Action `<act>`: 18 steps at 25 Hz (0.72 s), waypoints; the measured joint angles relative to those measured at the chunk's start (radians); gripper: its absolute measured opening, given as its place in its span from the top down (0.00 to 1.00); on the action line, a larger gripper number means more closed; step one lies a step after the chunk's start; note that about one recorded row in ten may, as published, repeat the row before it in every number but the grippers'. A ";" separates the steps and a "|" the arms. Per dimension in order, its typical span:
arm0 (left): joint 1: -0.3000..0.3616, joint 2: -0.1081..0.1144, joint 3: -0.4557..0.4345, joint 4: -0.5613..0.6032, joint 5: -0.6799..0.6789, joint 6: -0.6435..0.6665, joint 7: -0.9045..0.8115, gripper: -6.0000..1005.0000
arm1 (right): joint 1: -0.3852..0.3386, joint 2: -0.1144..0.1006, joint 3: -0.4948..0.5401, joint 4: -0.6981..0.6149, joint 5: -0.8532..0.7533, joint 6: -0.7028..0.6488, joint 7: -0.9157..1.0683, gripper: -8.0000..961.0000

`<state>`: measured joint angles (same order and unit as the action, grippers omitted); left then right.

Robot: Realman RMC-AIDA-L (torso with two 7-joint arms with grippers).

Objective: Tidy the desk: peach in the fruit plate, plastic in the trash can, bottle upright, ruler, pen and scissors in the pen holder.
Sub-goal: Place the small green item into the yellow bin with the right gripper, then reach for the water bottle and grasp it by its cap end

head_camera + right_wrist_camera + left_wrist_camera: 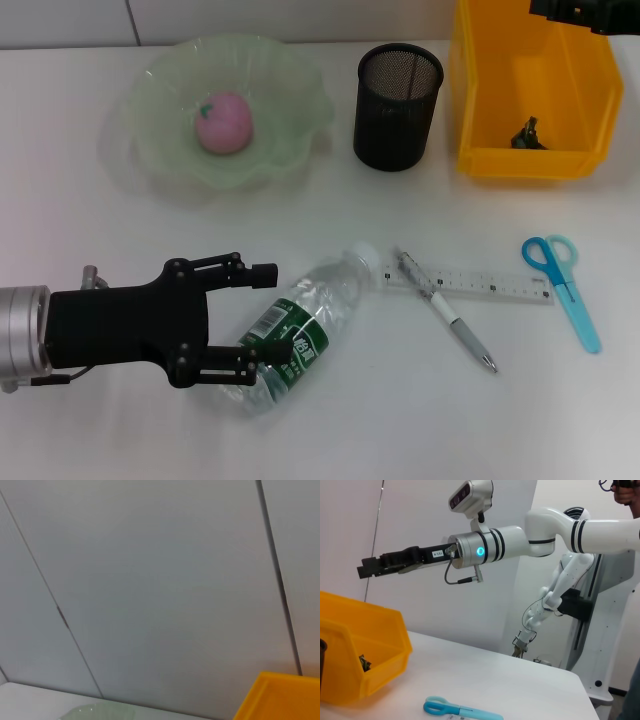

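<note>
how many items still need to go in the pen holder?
3, all lying on the desk right of the bottle: ruler, pen crossing the ruler's left end, scissors farthest right. Pen holder looks empty, though its bottom isn't fully visible.

peach (223,123) in plate (290,150) | holder (397,93) right of plate | bin (590,110) right of holder

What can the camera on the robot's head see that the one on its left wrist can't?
Only the head view shows the peach in the fruit plate, the lying bottle, pen and open left gripper. Both views show the right gripper raised high. Both show the scissors and yellow bin.
</note>
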<state>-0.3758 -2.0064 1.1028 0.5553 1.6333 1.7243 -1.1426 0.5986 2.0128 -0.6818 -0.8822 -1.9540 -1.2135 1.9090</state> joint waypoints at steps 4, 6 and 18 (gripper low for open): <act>0.002 0.001 -0.025 0.001 -0.005 0.007 -0.015 0.17 | -0.013 -0.003 0.009 -0.009 0.003 -0.072 -0.007 0.27; 0.002 0.003 -0.045 0.001 -0.005 0.016 -0.028 0.17 | -0.035 -0.006 0.019 -0.022 0.004 -0.141 -0.025 0.26; 0.007 -0.031 -0.130 0.429 0.153 -0.018 -0.630 0.17 | -0.292 -0.010 0.144 0.148 0.033 -0.711 -0.578 0.23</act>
<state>-0.3690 -2.0377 0.9727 0.9841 1.7866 1.7059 -1.7723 0.3062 2.0029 -0.5373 -0.7340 -1.9213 -1.9243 1.3311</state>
